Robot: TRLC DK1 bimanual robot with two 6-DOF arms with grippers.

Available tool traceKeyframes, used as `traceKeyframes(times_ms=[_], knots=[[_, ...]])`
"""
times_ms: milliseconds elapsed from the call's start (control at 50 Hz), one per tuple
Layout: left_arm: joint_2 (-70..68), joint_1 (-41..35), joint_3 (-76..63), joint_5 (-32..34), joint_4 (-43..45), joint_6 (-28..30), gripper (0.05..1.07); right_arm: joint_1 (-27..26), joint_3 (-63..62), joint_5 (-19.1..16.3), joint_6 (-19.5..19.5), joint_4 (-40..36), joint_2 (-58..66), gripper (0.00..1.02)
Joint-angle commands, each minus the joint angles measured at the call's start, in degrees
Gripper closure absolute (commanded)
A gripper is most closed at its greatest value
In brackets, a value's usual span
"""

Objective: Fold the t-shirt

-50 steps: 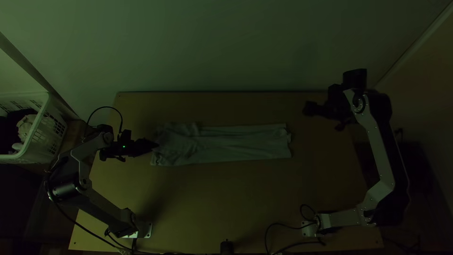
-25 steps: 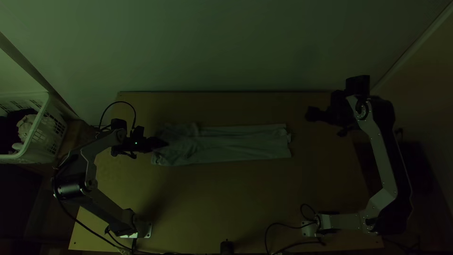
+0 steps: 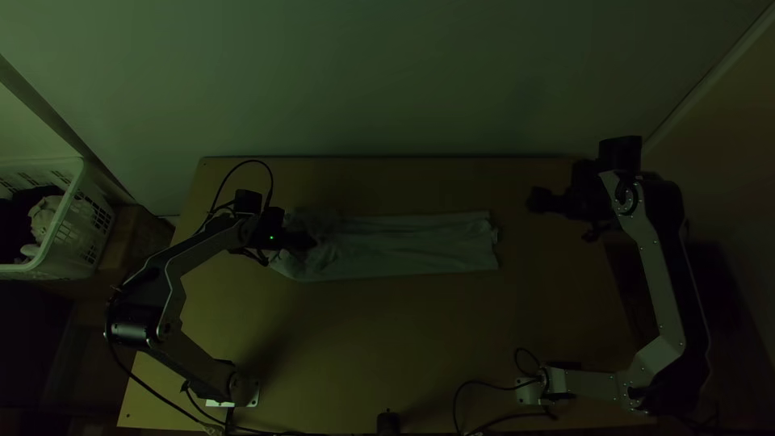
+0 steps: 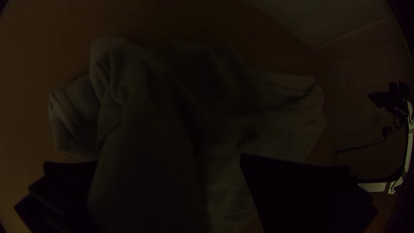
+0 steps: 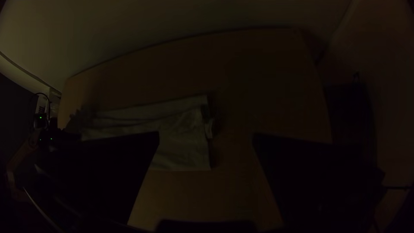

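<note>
**Long strip made, cross fold ahead**

We have the left gripper (image 3: pixel 308 241) over the shirt's left end in the top view, its fingers wide apart with cloth showing between them, not clamped. Whether they touch it, we cannot tell. The right gripper (image 5: pixel 206 137) is spread wide too, holds nothing and hangs beyond the shirt's right end.

The t-shirt (image 3: pixel 412 244) lies across the middle of the table (image 3: pixel 387 323) as a long, narrow strip, rumpled at the left end and flatter at the right. We judge the lengthwise folding done; folding the strip shorter is left, then perhaps some tidying. Our next move probably needs all layers pinched at that left end; catching only the top one could pull the strip apart.

A broad stretch of bare wood runs from the shirt to the near edge, a narrower one to the far edge. Cables (image 3: pixel 484 420) lie near the right base.
</note>
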Motion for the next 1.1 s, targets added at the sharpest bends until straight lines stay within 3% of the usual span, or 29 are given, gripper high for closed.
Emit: traceKeyframes(times_ms=[0,80,100,320,500,880,1080], knots=[[-0.4,-1.95,-3.36,-1.55,-2.42,-3.84,0.59,-0.43,-1.73,-0.35,0.25,0.42,-1.43,0.03],[-2.25,-2.03,-3.89,-4.19,-0.58,-6.39,0.99,-0.25,-2.53,-0.44,0.42,1.03,-1.61,0.03],[-2.6,-1.95,-3.8,-4.63,-0.4,-6.47,1.05,-0.25,-2.7,-0.44,0.42,1.3,-1.7,0.03],[-7.52,1.48,-1.87,-4.98,-2.33,-7.53,1.05,0.01,-4.81,-0.44,0.6,3.76,-1.78,0.03],[-9.19,8.69,0.86,-5.42,-4.18,-5.24,1.05,-0.16,-6.39,-0.35,-0.02,7.62,-1.78,0.03],[-8.13,24.51,5.52,-9.81,-8.92,10.66,1.05,-1.57,-12.63,0.35,-0.46,15.18,-3.28,0.03],[-8.66,25.65,16.06,-11.39,-23.78,14.8,1.05,-1.57,-15.27,0.35,-0.46,16.94,-4.07,0.03]])
